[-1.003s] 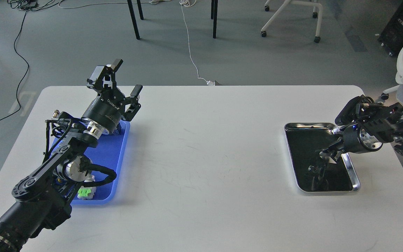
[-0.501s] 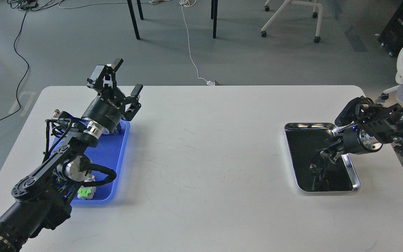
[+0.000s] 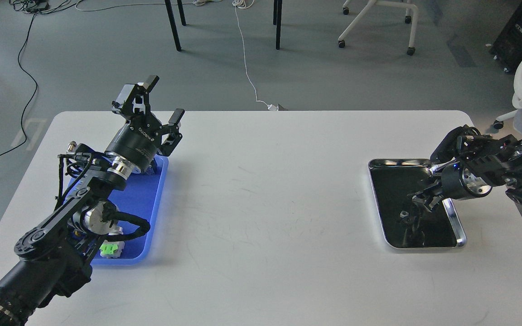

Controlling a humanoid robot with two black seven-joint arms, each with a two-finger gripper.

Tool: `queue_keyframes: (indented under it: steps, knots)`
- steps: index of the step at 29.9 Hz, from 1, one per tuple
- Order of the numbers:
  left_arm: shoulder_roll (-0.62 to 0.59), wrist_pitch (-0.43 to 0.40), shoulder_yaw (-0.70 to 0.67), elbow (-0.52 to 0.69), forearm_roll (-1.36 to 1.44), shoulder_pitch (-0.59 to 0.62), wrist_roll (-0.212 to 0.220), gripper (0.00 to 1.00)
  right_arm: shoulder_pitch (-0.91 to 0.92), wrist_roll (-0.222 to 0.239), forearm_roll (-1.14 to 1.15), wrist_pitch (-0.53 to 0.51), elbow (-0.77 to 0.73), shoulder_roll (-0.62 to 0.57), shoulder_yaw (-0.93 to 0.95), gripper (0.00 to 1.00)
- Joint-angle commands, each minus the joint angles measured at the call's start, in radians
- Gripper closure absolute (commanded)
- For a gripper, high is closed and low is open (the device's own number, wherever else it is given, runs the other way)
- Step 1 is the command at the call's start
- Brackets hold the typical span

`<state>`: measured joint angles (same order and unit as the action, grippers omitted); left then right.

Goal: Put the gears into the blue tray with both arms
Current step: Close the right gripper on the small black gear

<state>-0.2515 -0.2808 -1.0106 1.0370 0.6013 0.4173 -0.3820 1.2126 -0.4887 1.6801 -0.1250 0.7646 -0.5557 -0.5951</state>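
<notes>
White table (image 3: 265,190) is lying bare between blue tray (image 3: 145,199) and black tray (image 3: 394,181); left arm (image 3: 79,199) is blocking most of the blue tray.

A single head view looks forward and down from fairly high above the white surface (image 3: 261,203), floor at 12 o'clock, arms entering at 8 and 3 o'clock; nearness seems moderate.

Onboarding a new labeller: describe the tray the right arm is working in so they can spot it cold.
Start at the white table and go to its right side, opposite the blue tray on the left. There lies the black tray, a rectangle with the right gripper reaching down into it. Its dark glossy floor and shiny silver rim set it apart from the matte bright blue one.
</notes>
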Motion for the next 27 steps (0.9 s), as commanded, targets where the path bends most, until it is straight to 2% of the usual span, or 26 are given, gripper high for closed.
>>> queue_keyframes:
  steps: [1, 5, 7, 11, 12, 21, 27]
  knots:
    - [0.000, 0.000, 0.000, 0.000, 0.000, 0.000, 0.000, 0.02, -0.007, 0.000, 0.000, 0.001, -0.004, 0.008, 0.000, 0.51]
    - [0.000, 0.002, 0.000, 0.000, 0.000, 0.000, 0.000, 0.02, -0.013, 0.000, 0.000, -0.001, -0.010, 0.008, 0.000, 0.52]
    - [-0.002, 0.000, 0.000, 0.000, 0.000, 0.000, 0.000, 0.02, -0.019, 0.000, 0.000, -0.002, -0.010, 0.010, 0.000, 0.55]
    - [-0.002, 0.002, 0.000, 0.001, 0.000, 0.002, 0.002, 0.02, -0.021, 0.000, 0.001, -0.005, -0.010, 0.010, 0.000, 0.77]
    - [-0.002, 0.000, 0.000, 0.001, 0.000, 0.002, 0.002, 0.02, -0.021, 0.000, 0.001, -0.005, -0.010, 0.010, 0.000, 0.80]
    - [-0.002, 0.002, 0.000, 0.014, 0.000, 0.002, 0.003, 0.02, -0.021, 0.000, 0.000, -0.009, -0.010, 0.008, 0.000, 0.86]
    - [-0.012, 0.002, 0.001, 0.021, 0.000, 0.002, 0.003, 0.02, -0.021, 0.000, 0.000, -0.009, -0.008, 0.008, 0.003, 0.86]
